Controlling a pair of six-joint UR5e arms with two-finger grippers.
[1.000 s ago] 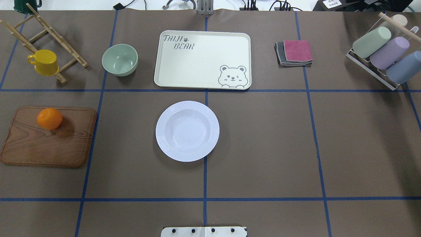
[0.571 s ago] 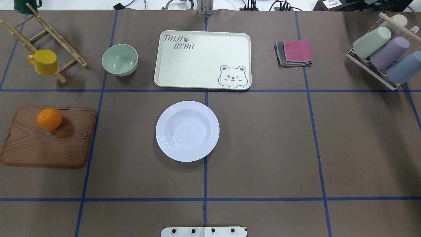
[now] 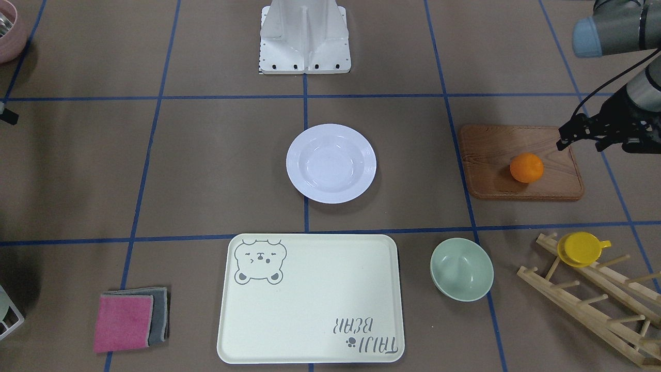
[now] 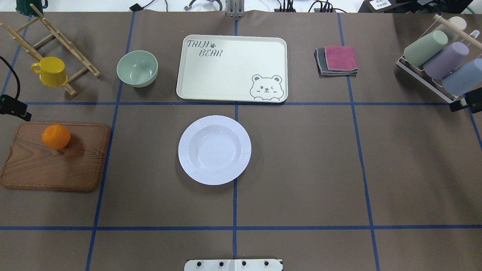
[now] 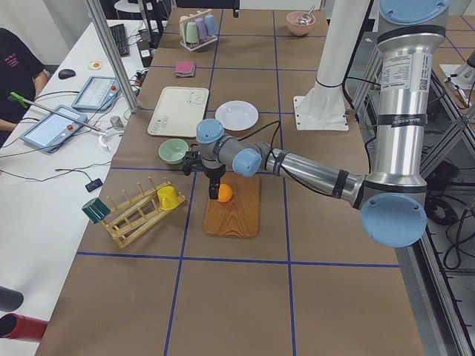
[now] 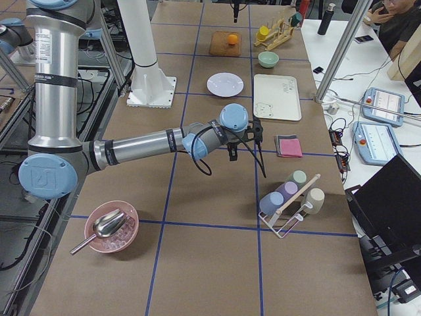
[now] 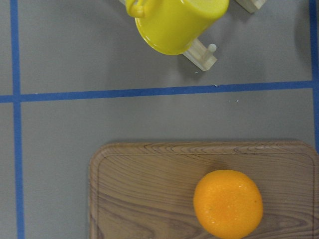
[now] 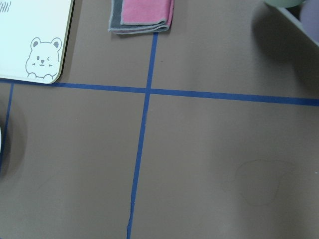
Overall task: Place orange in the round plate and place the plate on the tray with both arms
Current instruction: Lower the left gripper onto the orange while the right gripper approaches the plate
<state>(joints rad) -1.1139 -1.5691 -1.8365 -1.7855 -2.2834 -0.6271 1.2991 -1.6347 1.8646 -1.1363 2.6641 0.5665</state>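
Note:
The orange [image 4: 56,136] lies on the far half of a brown wooden board [image 4: 56,162]. At the table's middle sits the white round plate [image 4: 214,149], with nothing in it. Beyond it lies the cream tray [image 4: 231,67] with the bear drawing, also bare. My left gripper [image 5: 214,191] hangs over the board's outer end, right by the orange [image 5: 224,193]; its wrist view shows the orange [image 7: 228,203] below but no fingers, but the gripper is open and empty. My right gripper [image 6: 233,153] hovers over bare table near the cloths; it is open and empty too.
A pale green bowl [image 4: 137,68] stands left of the tray. A yellow cup [image 4: 50,70] hangs on a wooden rack [image 4: 56,34] at the far left. Folded cloths [image 4: 337,60] and a rack of pastel cups [image 4: 438,60] are at the far right.
Black wrist parts of both arms have come into the overhead view at its left and right edges. The orange, plate and tray have not moved.

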